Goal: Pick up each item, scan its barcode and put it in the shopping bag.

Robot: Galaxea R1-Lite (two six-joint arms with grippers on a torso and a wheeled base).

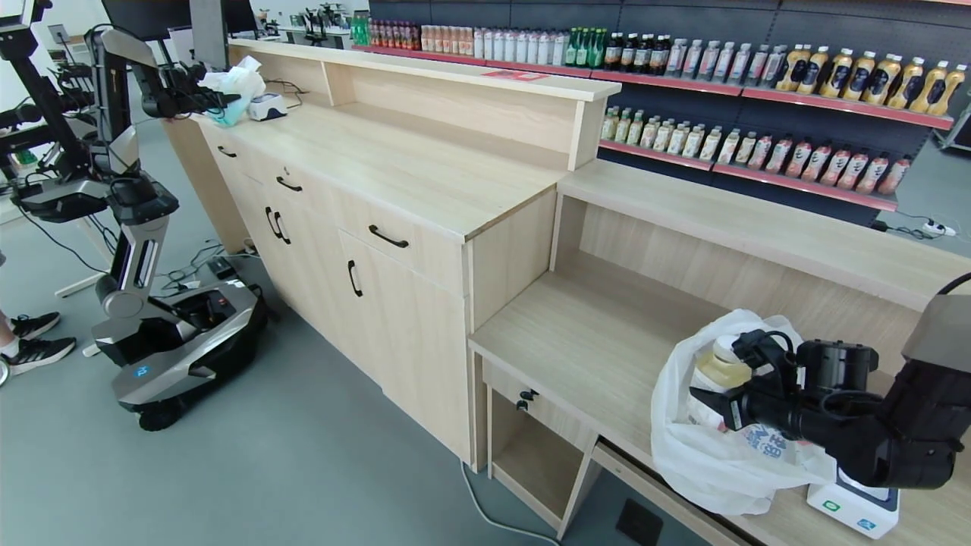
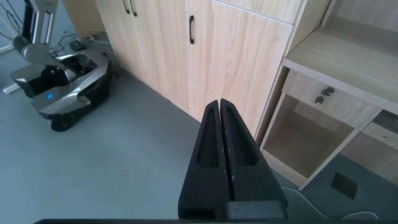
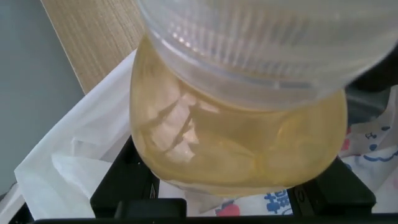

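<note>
Clamped in the jaws of the right gripper [image 1: 732,379], a clear plastic bottle of yellow liquid [image 3: 236,137] is held at the mouth of the white plastic shopping bag [image 1: 705,462] on the pale wooden tabletop [image 1: 592,341]; the jaws of the left gripper [image 2: 219,109] are pressed together, far off.

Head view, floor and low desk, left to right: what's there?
Silver-grey wheeled robot on the floor → light wood cabinet with black handles → low drawer with black lock → white plastic shopping bag → white box-shaped scanner. Right gripper and its clear bottle of yellowish liquid overlap the bag: omitted.
</note>
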